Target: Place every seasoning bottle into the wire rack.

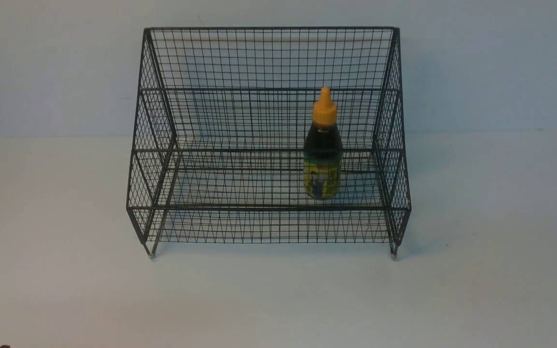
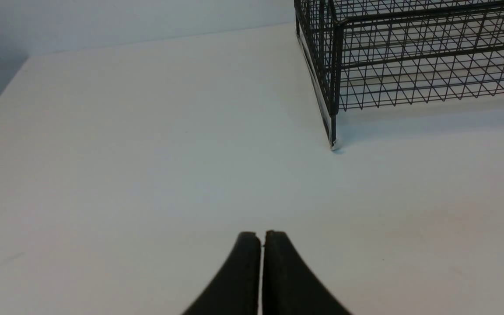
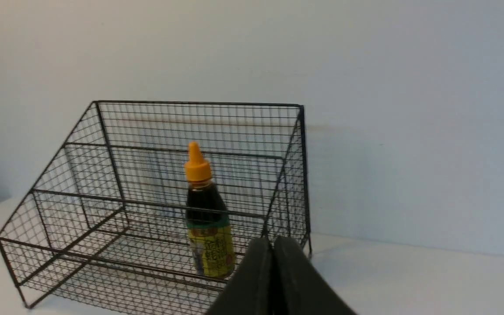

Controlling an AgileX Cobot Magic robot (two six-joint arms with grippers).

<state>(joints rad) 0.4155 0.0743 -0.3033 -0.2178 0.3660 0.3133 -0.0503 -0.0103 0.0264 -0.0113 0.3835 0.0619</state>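
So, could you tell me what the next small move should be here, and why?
Probably just park both arms: the seasoning bottle stands upright on the lower tier of the wire rack, toward its right side, the left gripper and right gripper are shut on nothing, and no other bottle is in view.

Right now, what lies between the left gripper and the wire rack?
Only bare white table. In the left wrist view, nothing sits on the stretch between the shut left gripper and the wire rack.
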